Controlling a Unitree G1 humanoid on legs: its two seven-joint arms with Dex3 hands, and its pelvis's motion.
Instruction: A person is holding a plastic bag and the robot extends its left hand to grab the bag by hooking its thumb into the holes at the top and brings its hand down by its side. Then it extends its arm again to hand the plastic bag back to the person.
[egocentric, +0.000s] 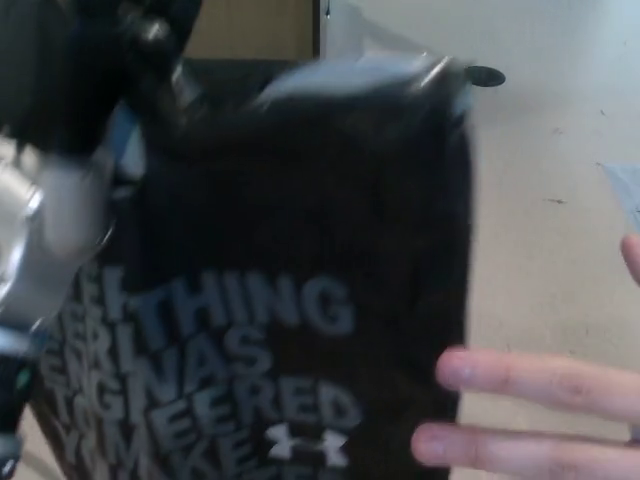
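Black printed plastic bag (300, 300): hung from robot's left hand (100, 70), raised for handover; person's fingers (530, 410) reaching.

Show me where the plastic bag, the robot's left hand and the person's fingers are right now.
plastic bag (300, 230): head view, on its black front above the lettering.
left hand (85, 60): head view, on the dark hand at the bag's top left corner.
person's fingers (530, 385): head view, on the upper finger.

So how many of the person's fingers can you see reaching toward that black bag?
3. Two fingers lie low on the right, one above the other, their tips at the edge of the black bag. A third fingertip peeks in at the right edge. The rest may be hidden.
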